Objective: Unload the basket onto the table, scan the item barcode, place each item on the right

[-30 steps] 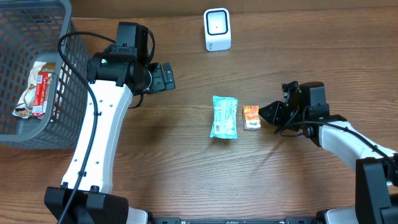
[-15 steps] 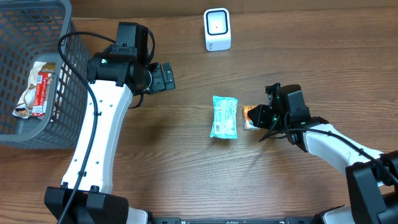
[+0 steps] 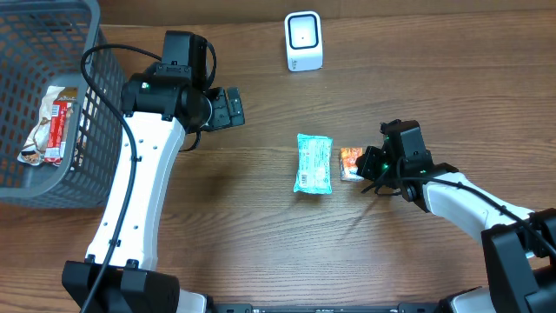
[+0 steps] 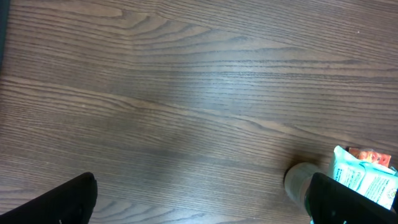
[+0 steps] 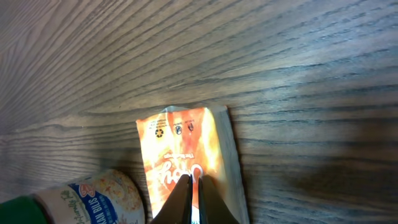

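Note:
A small orange packet (image 3: 349,162) lies flat on the wooden table, just right of a teal packet (image 3: 313,163). My right gripper (image 3: 363,165) comes in from the right, and its fingertips sit on the orange packet (image 5: 180,146). In the right wrist view this gripper (image 5: 194,180) is shut, pinching the packet's film at its middle. My left gripper (image 3: 230,107) hangs open above bare table at the upper left. In its own view the gripper (image 4: 202,199) holds nothing, and the teal packet (image 4: 367,180) and orange packet (image 4: 370,154) show at the right edge.
A white barcode scanner (image 3: 303,40) stands at the back centre. A grey wire basket (image 3: 87,87) at the far left holds a snack wrapper (image 3: 50,122). The teal packet's end (image 5: 93,196) lies close to the left of my right fingers.
My right gripper slid left onto the orange packet, drew back slightly, and closed fully. The left arm and both packets have not moved.

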Available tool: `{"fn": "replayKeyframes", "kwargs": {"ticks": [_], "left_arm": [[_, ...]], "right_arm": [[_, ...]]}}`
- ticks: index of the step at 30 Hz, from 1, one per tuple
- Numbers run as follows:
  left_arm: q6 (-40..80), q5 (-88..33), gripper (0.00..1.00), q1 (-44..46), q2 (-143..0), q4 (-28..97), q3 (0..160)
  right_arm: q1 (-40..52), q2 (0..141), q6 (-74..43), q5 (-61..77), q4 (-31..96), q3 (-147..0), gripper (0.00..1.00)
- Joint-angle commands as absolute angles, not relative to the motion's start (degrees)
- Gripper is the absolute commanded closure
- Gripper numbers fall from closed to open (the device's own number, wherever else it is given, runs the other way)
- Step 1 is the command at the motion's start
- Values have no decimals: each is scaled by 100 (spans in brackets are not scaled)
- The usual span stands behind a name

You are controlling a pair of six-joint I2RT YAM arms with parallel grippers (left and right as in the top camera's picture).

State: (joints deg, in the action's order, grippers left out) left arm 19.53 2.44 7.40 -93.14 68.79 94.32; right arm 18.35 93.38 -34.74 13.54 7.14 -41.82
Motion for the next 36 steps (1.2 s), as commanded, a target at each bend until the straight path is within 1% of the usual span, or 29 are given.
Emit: {"fn": "replayKeyframes", "kwargs": {"ticks": [1, 13, 15, 18, 20, 24, 29, 36], "left_arm": [[1970, 318, 0, 742, -9290, 6875, 9498], [1970, 318, 0, 742, -9290, 6875, 9498], [1970, 318, 0, 742, -9290, 6875, 9498], [1973, 318, 0, 742, -9290, 6875, 9498], [1973, 318, 0, 742, -9290, 6875, 9498], [1970, 318, 0, 742, -9290, 6875, 9498], [1970, 318, 0, 742, -9290, 6875, 9498], [1973, 318, 0, 742, -9290, 6875, 9498]], "right_arm": [[1697, 9209, -3559, 1262, 840, -4209, 94], [1184, 8335, -3256, 489, 1931, -4209, 94], [1184, 8276, -3177, 746, 1881, -4209, 94], [1208, 8256, -2626, 1868, 1518, -4211, 92], [1275, 8263, -2626, 2239, 1354, -4211, 89], [1533, 8322, -2521, 2005, 1315, -4211, 85], [1726, 8589, -2574, 1752, 1184, -4211, 85], [1726, 8958, -3183, 1494, 1107, -4211, 86]]}}
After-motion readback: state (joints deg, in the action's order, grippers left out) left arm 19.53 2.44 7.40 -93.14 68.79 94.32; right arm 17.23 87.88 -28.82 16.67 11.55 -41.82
